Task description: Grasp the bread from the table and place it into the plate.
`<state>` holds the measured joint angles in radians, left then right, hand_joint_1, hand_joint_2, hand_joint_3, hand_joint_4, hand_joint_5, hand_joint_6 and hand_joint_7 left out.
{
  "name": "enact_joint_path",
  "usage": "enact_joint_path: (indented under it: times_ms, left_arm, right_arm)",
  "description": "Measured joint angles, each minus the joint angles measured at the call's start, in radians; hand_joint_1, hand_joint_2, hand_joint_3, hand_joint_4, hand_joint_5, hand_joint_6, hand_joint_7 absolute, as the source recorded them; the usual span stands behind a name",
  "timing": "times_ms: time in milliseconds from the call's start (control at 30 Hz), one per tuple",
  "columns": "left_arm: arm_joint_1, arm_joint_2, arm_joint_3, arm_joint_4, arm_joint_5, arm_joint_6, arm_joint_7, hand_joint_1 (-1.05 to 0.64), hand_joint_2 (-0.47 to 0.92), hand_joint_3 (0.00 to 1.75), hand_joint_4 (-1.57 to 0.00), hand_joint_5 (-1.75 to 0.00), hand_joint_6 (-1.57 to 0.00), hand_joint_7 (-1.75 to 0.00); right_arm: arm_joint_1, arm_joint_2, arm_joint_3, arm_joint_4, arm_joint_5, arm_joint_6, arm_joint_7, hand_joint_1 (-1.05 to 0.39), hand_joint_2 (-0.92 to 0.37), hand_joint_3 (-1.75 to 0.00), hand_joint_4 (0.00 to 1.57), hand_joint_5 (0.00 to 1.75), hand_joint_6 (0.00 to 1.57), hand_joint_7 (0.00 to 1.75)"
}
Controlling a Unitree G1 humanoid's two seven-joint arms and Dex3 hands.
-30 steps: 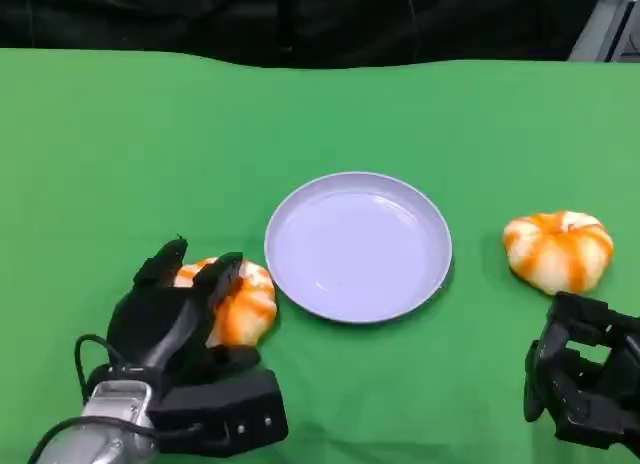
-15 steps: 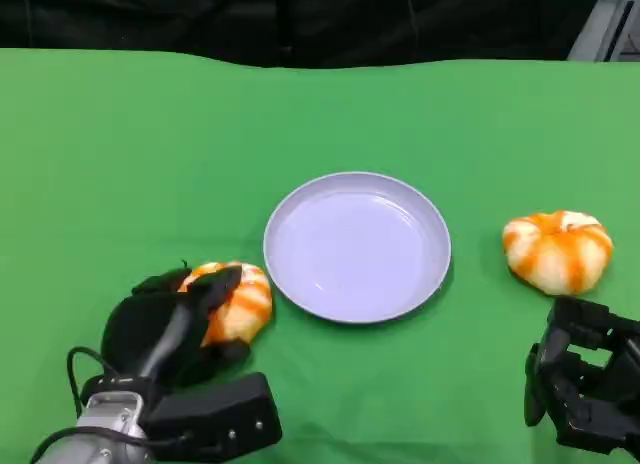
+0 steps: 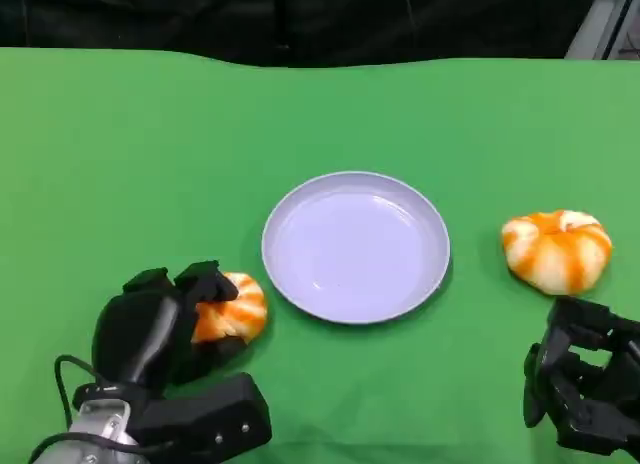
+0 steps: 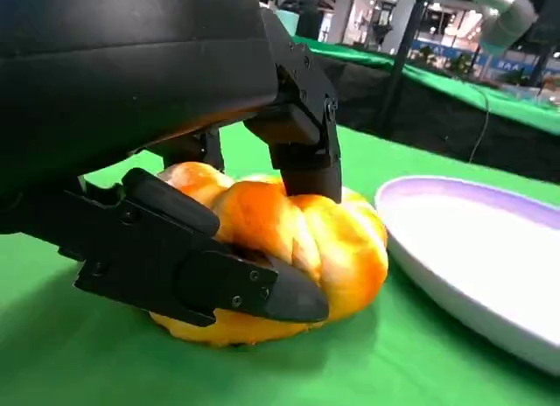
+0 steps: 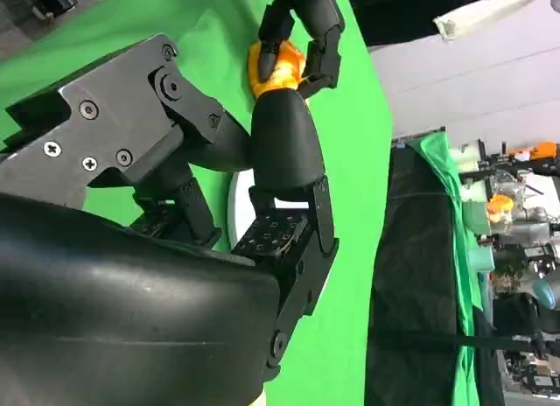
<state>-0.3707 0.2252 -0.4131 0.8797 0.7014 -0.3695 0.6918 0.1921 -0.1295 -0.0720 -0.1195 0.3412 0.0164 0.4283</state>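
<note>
Orange-white bread (image 3: 232, 312) lies flat w/ left hand (image 3: 160, 324) fingers (image 4: 219, 279) round it.

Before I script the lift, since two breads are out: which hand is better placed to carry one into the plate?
Left. The left hand already grips the bread beside the plate; the right hand holds nothing.

You see an orange-and-white twisted bread roll (image 3: 232, 308) lying on the green table just left of an empty, upright lavender plate (image 3: 355, 246), not touching it.
</note>
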Motion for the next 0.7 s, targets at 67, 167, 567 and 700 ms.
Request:
enact_joint_path:
  times_ms: [67, 167, 567, 700]
  left_arm:
    - [0.003, 0.001, 0.005, -0.002, 0.000, -0.002, 0.001, -0.01, 0.83, 0.52, -0.76, -1.75, -0.77, -1.44]
    - [0.043, 0.022, 0.031, -0.108, -0.009, -0.007, 0.000, 0.00, 0.72, 0.75, -0.78, -1.75, -0.80, -1.41]
    - [0.034, 0.043, 0.086, -0.423, -0.010, 0.010, -0.076, -0.08, 0.60, 0.99, -0.80, -1.74, -0.77, -1.46]
    - [-0.033, -0.009, 0.061, -0.431, 0.006, 0.056, -0.146, -0.09, 0.64, 0.90, -0.76, -1.74, -0.78, -1.38]
  right_arm:
    - [0.000, 0.000, 0.000, -0.001, 0.000, 0.000, 0.000, -0.12, -0.51, -1.18, 0.88, 1.71, 0.86, 1.46]
    - [0.005, 0.000, -0.001, -0.003, 0.002, -0.001, 0.002, -0.13, -0.51, -1.18, 0.89, 1.70, 0.86, 1.46]
    - [0.006, -0.002, -0.002, -0.006, 0.002, -0.001, 0.002, -0.12, -0.52, -1.17, 0.89, 1.70, 0.86, 1.46]
    - [0.009, -0.002, 0.000, -0.020, 0.002, 0.000, 0.000, -0.11, -0.50, -1.20, 0.90, 1.70, 0.87, 1.47]
